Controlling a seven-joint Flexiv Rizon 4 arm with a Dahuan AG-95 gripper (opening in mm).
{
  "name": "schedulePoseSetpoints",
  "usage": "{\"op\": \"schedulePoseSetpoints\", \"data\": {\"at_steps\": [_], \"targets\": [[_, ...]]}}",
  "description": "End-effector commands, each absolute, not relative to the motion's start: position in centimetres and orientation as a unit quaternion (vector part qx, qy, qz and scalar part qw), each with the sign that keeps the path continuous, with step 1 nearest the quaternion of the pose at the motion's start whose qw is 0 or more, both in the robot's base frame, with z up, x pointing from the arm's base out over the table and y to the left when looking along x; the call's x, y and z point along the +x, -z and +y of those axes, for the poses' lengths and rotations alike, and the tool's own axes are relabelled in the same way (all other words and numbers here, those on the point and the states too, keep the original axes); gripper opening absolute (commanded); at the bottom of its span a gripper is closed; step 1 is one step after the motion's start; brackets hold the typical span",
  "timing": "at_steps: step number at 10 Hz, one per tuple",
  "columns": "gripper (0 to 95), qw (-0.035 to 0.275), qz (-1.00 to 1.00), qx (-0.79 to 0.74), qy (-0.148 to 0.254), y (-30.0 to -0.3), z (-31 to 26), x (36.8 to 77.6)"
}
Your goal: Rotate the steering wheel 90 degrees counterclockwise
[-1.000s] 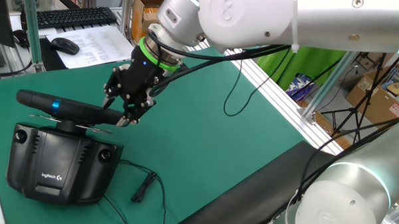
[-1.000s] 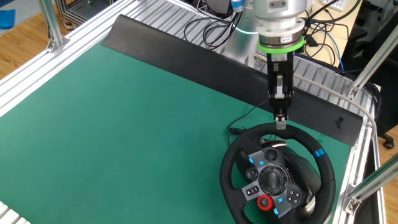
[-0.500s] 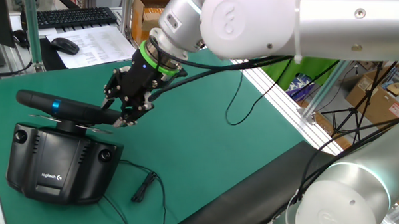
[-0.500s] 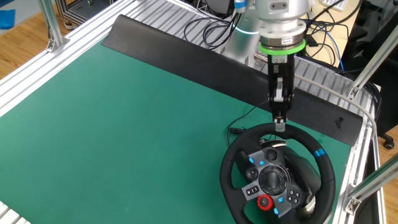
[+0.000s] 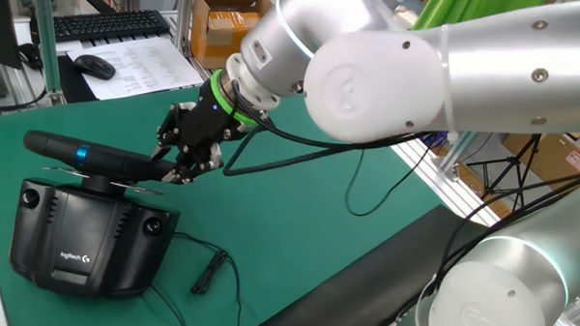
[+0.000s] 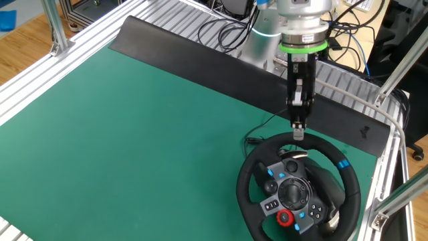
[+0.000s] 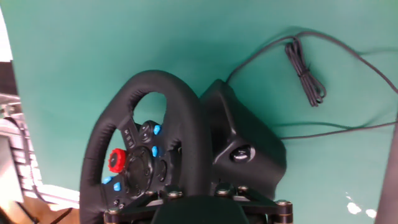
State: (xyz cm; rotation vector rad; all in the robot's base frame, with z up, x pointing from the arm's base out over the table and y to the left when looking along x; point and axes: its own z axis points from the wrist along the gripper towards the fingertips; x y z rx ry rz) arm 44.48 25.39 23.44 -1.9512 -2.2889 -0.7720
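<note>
The steering wheel is a black rim with a blue stripe at its upper right, dark spokes and a hub with blue and red buttons. It sits on a black Logitech base. My gripper comes down on the far top of the rim, one finger on each side, closed on it. In the one fixed view the gripper meets the rim's right end. In the hand view the rim runs up from between my jaws at the bottom edge.
The base's black cable lies coiled on the green mat beside the base and shows in the hand view. A black strip and aluminium rails border the mat behind the wheel. A keyboard lies beyond the table.
The arm's upper links have swung across the view. The gripper has shifted a few pixels left at the rim. The wheel's blue stripe sits in the same place.
</note>
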Motion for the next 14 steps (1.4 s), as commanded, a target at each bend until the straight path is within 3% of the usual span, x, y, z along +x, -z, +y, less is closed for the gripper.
{"op": "schedulePoseSetpoints", "data": {"at_steps": [1, 11, 14], "targets": [[0.0, 0.005, -0.783, -0.583, 0.215, -22.3, 25.5, 44.9], [0.0, -0.042, -0.858, -0.485, 0.164, -21.7, 24.4, 45.4], [0.0, -0.038, -0.861, -0.481, 0.16, -22.0, 24.4, 45.3]]}}
